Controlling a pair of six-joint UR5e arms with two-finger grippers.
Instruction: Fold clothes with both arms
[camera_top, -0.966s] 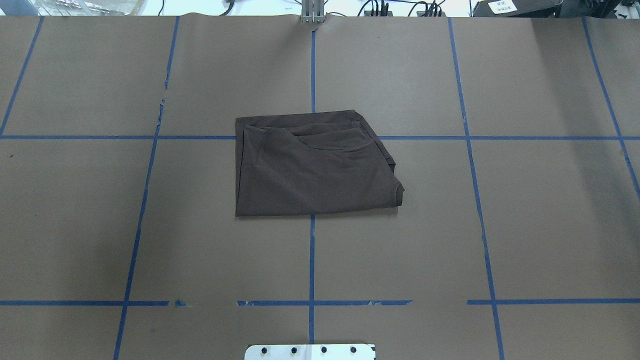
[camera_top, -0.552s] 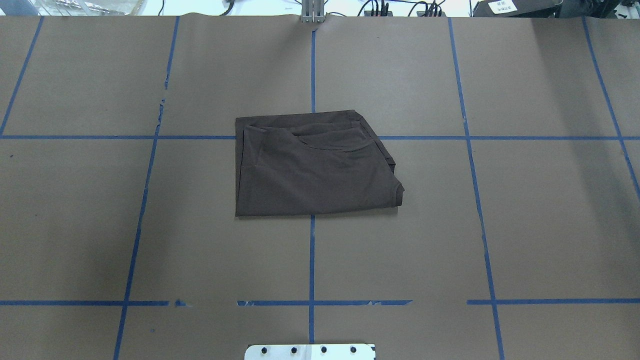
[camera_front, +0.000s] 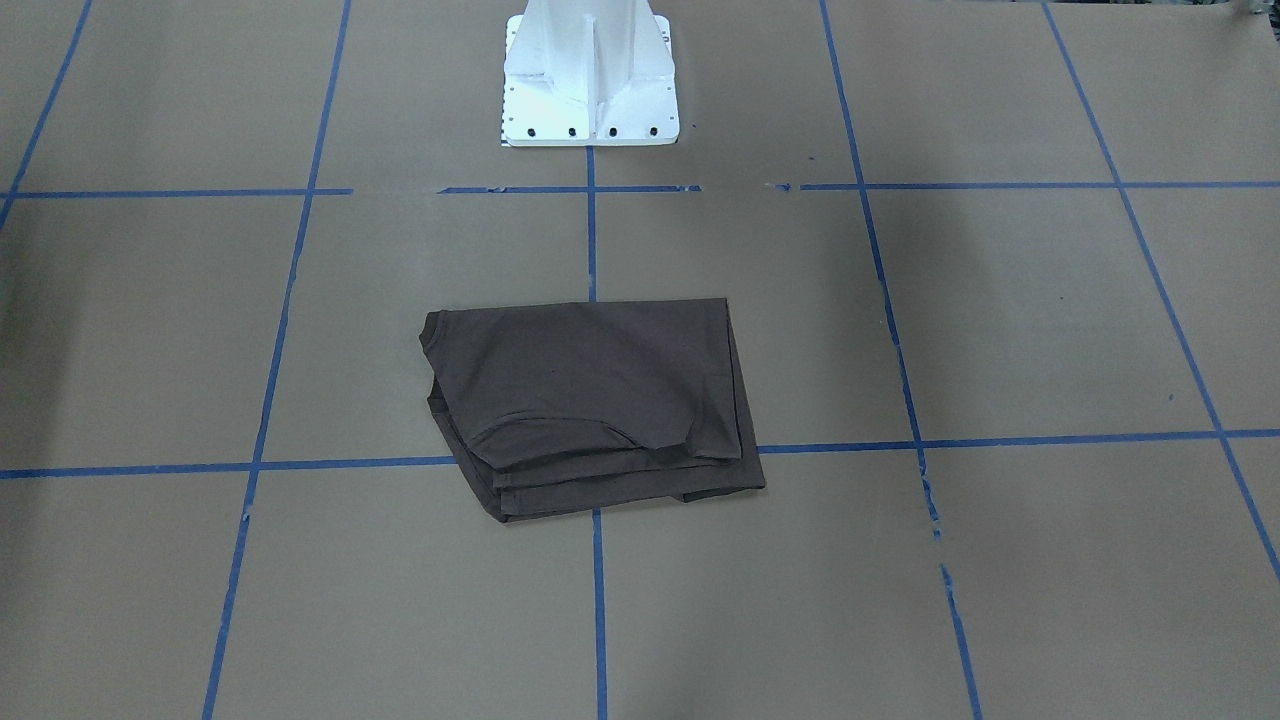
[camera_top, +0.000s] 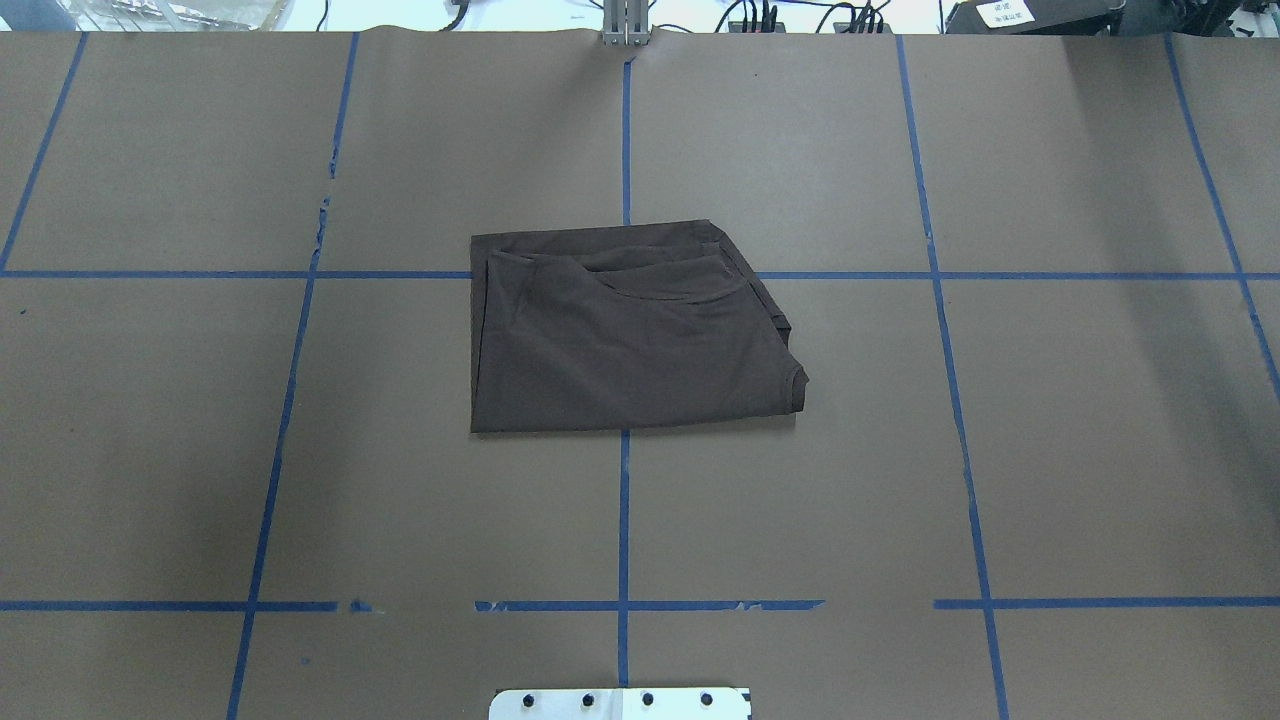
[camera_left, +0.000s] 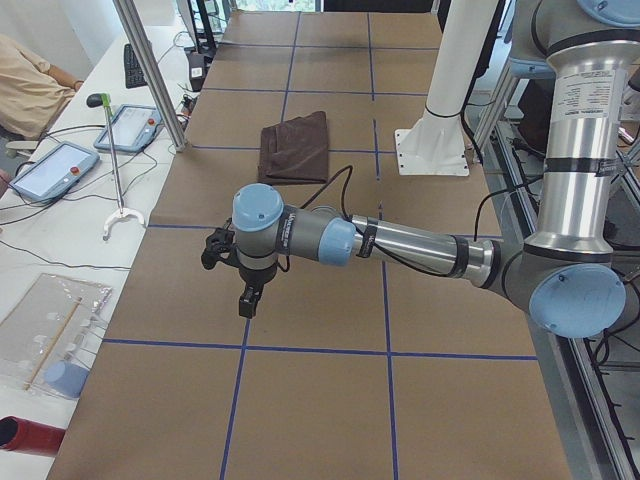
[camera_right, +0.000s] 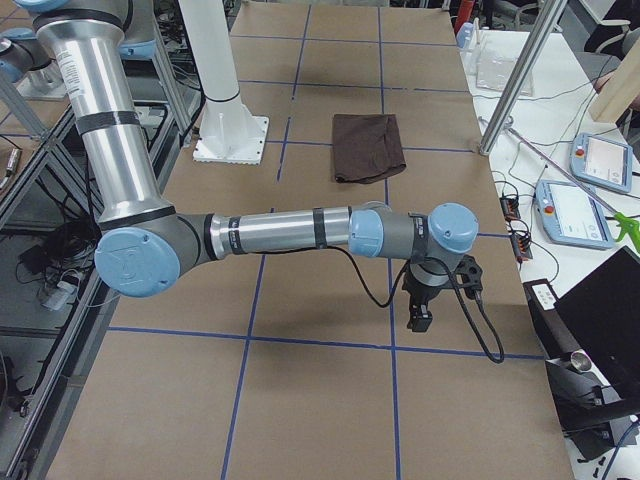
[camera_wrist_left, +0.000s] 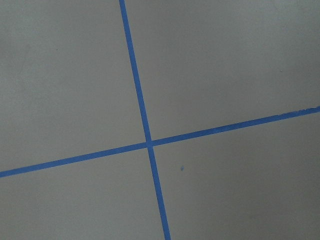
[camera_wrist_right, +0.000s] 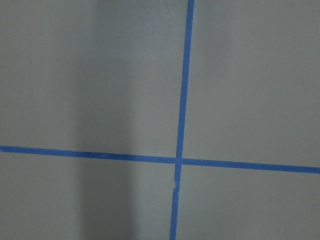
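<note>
The shirt lies folded into a flat, roughly square bundle at the middle of the table (stacked edges show along its far side). The left gripper and the right gripper each hang above bare paper near opposite ends, well apart from the shirt. I cannot tell whether either one's fingers are apart or together.

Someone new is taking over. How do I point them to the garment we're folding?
Start with the wide table covered in brown paper and gridded with blue tape lines, the white metal pedestal base at its robot-side edge. Straight out from that base, over a tape crossing, lies the dark brown folded T-shirt. It is the only cloth there: darker than the paper, layered, with one slanted side.
</note>
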